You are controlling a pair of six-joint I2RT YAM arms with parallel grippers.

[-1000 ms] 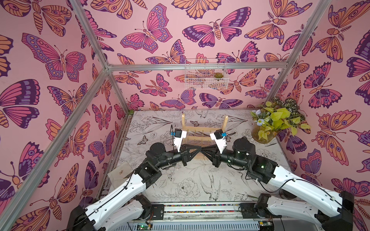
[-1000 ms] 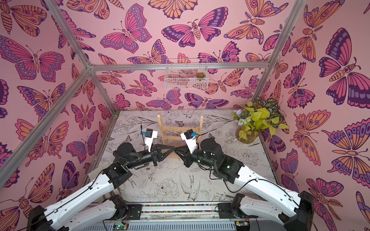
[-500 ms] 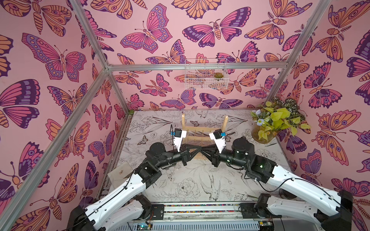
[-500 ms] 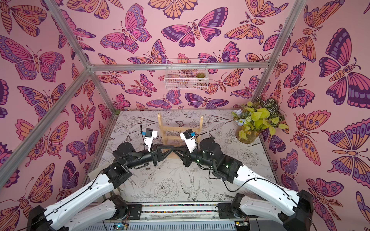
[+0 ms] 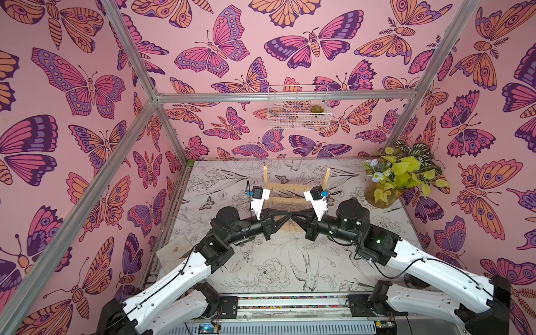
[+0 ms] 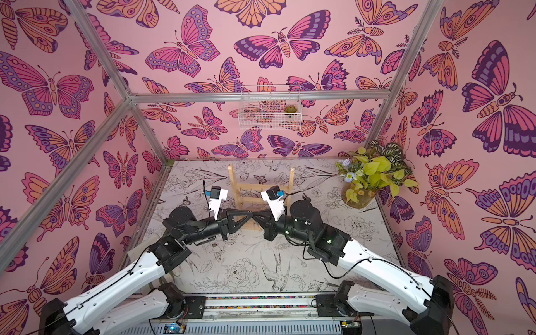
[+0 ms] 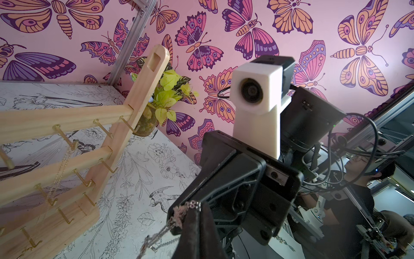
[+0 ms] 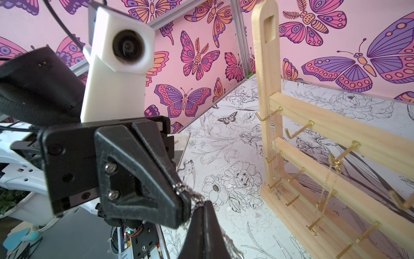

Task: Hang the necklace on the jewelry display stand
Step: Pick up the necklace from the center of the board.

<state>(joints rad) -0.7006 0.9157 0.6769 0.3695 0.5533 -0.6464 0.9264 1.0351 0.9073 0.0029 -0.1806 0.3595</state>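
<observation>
Barely anything has moved since a second ago: the black left gripper (image 5: 288, 215) and black right gripper (image 5: 296, 216) still meet tip to tip above the white table printed with black flower and bird drawings (image 5: 275, 269). They are just in front of the pale wooden ladder-like jewelry display stand (image 5: 295, 187), which stands upright near the middle of the table's back edge. Both claws are clamped shut on the thread-thin, pale glinting chain necklace (image 8: 190, 194). It bunches between the two tips, with a loose length dangling below them, apart from the stand's small gold hooks (image 8: 300, 130). A separate fine gold chain (image 8: 329, 179) hangs from a hook on the top crossbar. A leafy yellow-green potted plant (image 5: 403, 174) sits in the table's back right corner.
</observation>
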